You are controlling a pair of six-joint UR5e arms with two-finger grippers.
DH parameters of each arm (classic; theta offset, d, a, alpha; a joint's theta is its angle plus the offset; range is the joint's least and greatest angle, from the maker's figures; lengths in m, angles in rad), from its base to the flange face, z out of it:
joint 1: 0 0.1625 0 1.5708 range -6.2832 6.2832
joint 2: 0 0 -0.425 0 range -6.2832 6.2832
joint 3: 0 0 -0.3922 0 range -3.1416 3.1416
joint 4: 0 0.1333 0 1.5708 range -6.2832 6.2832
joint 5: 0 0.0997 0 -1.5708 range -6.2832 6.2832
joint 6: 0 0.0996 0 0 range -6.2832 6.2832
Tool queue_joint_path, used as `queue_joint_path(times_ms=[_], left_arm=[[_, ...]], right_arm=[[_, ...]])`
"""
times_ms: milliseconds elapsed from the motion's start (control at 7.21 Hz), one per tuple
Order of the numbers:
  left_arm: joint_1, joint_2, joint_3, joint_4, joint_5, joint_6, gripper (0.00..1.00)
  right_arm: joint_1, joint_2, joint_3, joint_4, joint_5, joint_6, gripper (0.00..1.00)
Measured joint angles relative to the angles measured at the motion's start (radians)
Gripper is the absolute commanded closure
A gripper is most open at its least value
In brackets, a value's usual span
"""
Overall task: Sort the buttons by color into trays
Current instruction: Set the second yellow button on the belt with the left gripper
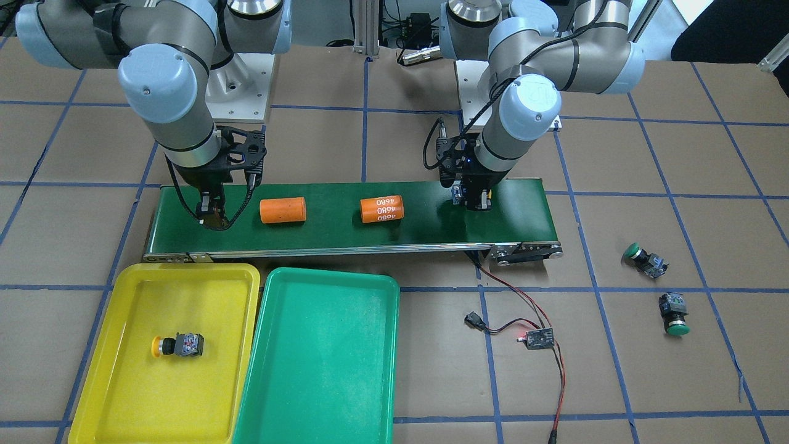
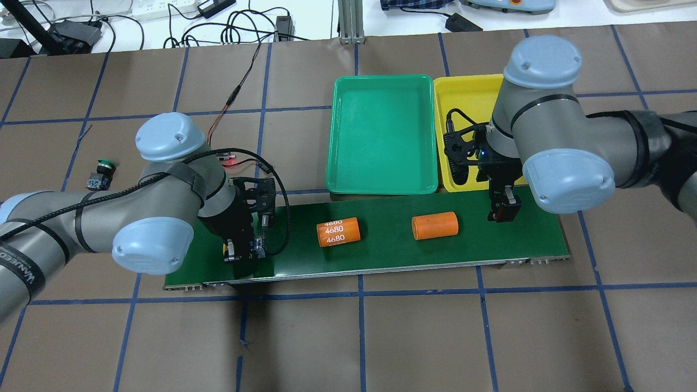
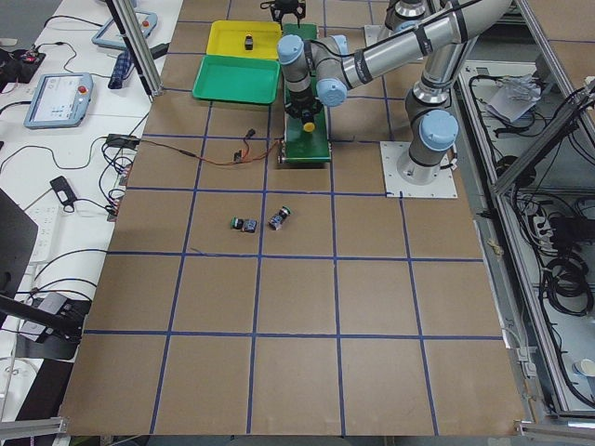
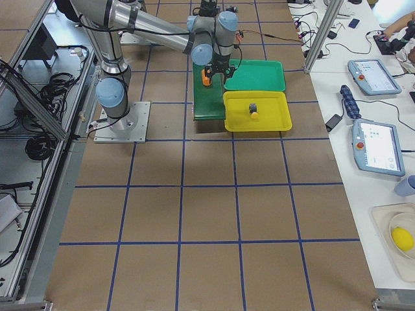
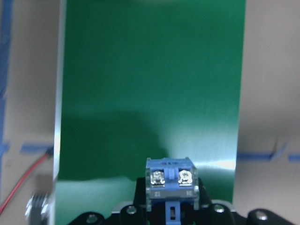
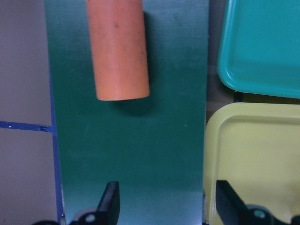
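My left gripper [image 2: 242, 253] is shut on a yellow button; its blue-grey switch block [image 5: 171, 183] shows between the fingers, low over the left end of the green conveyor belt [image 1: 431, 228]. My right gripper [image 2: 503, 213] is open and empty over the belt's other end [image 6: 168, 206], beside the yellow tray [image 1: 123, 290]. A second yellow button [image 1: 177, 345] lies in that tray. The green tray [image 1: 327, 277] next to it holds nothing. Two green buttons [image 1: 644, 259] [image 1: 674, 313] lie on the table past the belt; one shows overhead [image 2: 102, 173].
Two orange cylinders [image 1: 282, 210] [image 1: 382, 209] lie on the belt between the grippers. A small controller board [image 1: 536, 338] with red and black wires sits on the table by the belt's left end.
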Motion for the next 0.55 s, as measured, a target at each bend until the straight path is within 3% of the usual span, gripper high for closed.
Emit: queue_joint_path(times_ms=[277,554], left_arm=[[-0.008,0.002,-0.009,0.034,-0.001,-0.02,0.0],[0.072,0.006,-0.011,0.04,0.009,-0.026,0.0]], right_arm=[[0.001,-0.025,0.05,-0.008,0.001,0.057,0.0],[0.001,0.007,0.056,-0.087,0.006,0.081,0.0]])
